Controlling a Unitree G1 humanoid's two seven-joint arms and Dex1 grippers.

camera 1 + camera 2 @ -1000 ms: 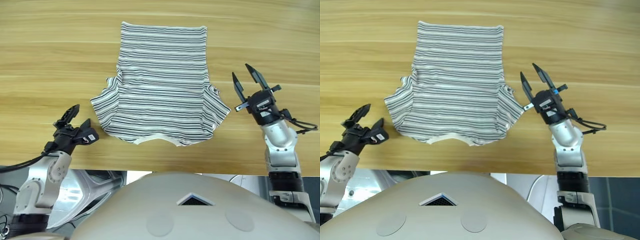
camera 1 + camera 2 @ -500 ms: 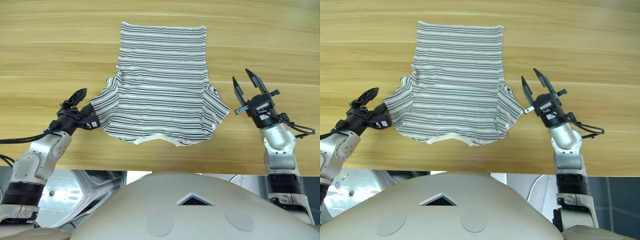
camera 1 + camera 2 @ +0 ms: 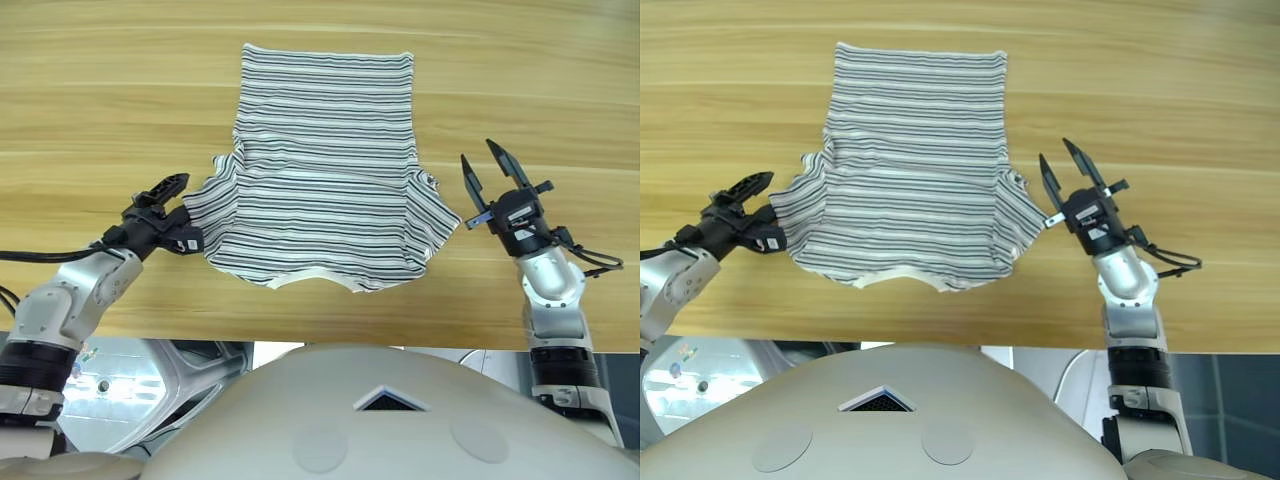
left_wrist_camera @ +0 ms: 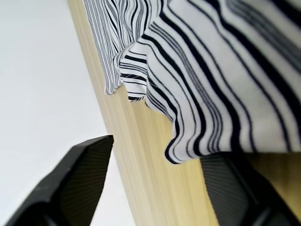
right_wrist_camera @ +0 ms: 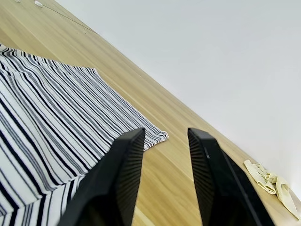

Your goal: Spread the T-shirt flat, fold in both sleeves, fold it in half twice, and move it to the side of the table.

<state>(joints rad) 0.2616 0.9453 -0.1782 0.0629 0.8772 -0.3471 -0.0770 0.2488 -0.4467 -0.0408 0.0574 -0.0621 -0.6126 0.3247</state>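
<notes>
flat soft striped T-shirt [image 3: 325, 170] | left gripper [image 3: 187, 208] open, maybe straddling sleeve [image 3: 218, 198] | right gripper [image 3: 478, 153] open, empty

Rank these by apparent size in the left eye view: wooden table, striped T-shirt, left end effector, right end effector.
1. Light wooden table
2. Black-and-white striped T-shirt
3. Black two-fingered left end effector and right end effector: look alike, so unranked.
</notes>
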